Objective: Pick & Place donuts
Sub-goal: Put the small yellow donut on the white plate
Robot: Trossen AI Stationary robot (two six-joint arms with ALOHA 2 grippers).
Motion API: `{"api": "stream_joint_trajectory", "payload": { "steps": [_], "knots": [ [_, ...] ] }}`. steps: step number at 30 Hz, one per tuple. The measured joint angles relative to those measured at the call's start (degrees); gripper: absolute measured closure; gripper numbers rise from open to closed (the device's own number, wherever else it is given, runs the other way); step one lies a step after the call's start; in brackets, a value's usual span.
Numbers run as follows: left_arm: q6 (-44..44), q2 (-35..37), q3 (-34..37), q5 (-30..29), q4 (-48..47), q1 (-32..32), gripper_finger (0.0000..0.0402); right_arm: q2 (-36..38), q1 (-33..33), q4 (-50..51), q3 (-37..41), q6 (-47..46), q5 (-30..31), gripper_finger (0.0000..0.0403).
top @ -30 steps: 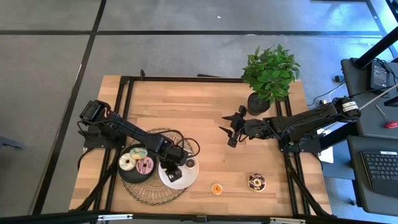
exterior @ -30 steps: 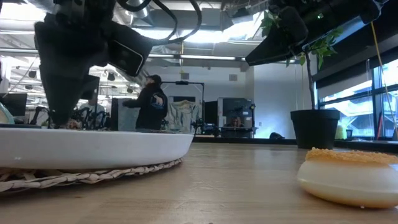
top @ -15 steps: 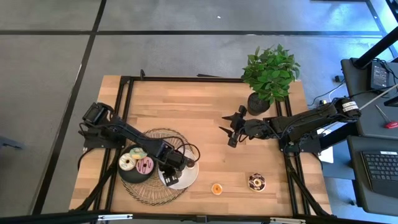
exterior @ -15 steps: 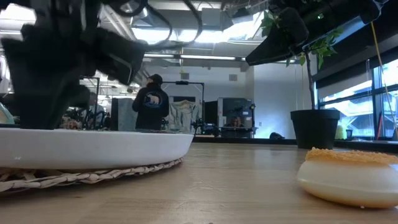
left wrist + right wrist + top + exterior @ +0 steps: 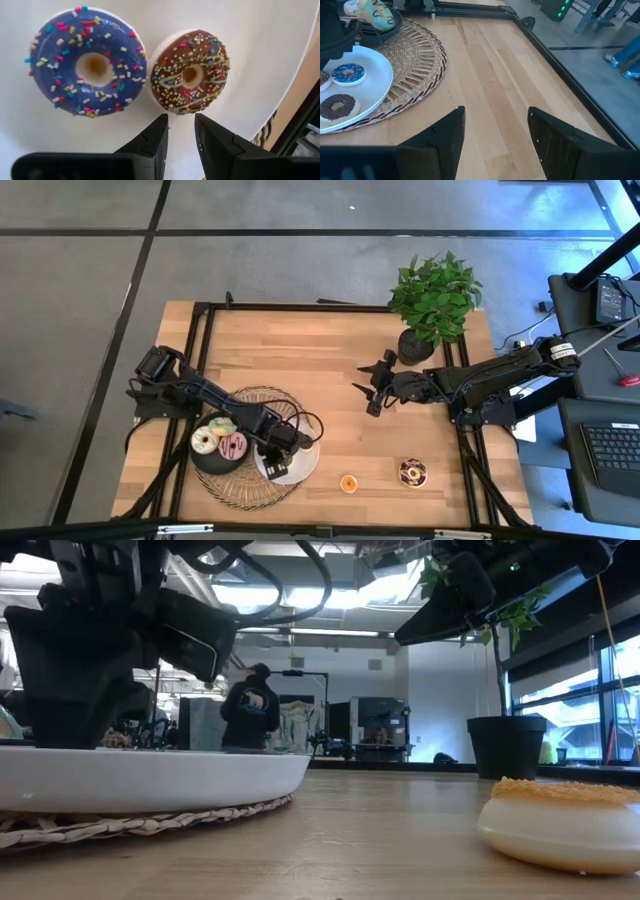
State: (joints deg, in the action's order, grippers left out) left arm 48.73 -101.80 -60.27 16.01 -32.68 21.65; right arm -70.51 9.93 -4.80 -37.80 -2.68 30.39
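Left claw (image 5: 177, 132) just dipped lower over the white plate (image 5: 260, 60), narrow and empty, brown donut (image 5: 190, 71) and blue donut (image 5: 86, 61) right ahead. Drop-off done, I'd guess; right claw (image 5: 495, 131) waits wide.

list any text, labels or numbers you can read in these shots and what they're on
None can be read.
The blue donut and brown donut on the white plate carry only sprinkles, no lettering.
The device screen beside the table is too small to read.
The room behind the person shows no legible sign.
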Motion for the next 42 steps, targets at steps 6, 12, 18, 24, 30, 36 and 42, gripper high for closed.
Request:
{"api": "stream_joint_trajectory", "payload": {
  "steps": [6, 12, 18, 24, 30, 36, 42],
  "knots": [
    [-4.9, 0.0, -3.5, 1.2, -0.4, 0.0, 0.0308, 0.0, 0.0, 1.8, 0.0, 0.1, -4.9, 0.0186],
    [-15.8, 0.6, -8.4, -1.1, 0.1, -0.1, 0.0308, 0.0, 0.0, 7.2, 0.0, 0.1, -18.0, 0.0186],
    [-22.3, 0.6, -8.9, -8.8, 3.9, -0.6, 0.0309, 0.0, 2.2, 15.8, 0.0, -6.4, -26.3, 0.0186],
    [-29.1, 0.7, -8.9, -13.8, 5.8, -1.1, 0.0307, -0.3, 5.6, 19.6, 0.0, -9.8, -19.8, 0.0186],
    [-32.6, 0.7, -8.9, -18.1, 7.5, -1.2, 0.0311, -0.3, 6.5, 13.7, 0.0, -2.0, -18.9, 0.0186],
    [-33.7, 0.7, -8.9, -22.2, 16.2, -1.2, 0.0304, -0.3, 6.5, 9.3, 0.0, 0.1, -16.5, 0.0186],
    [-38.6, 0.7, -8.9, -25.0, 20.9, -1.3, 0.0301, -0.3, 6.5, 9.2, 0.0, -6.1, -16.9, 0.0186]
  ]
}}
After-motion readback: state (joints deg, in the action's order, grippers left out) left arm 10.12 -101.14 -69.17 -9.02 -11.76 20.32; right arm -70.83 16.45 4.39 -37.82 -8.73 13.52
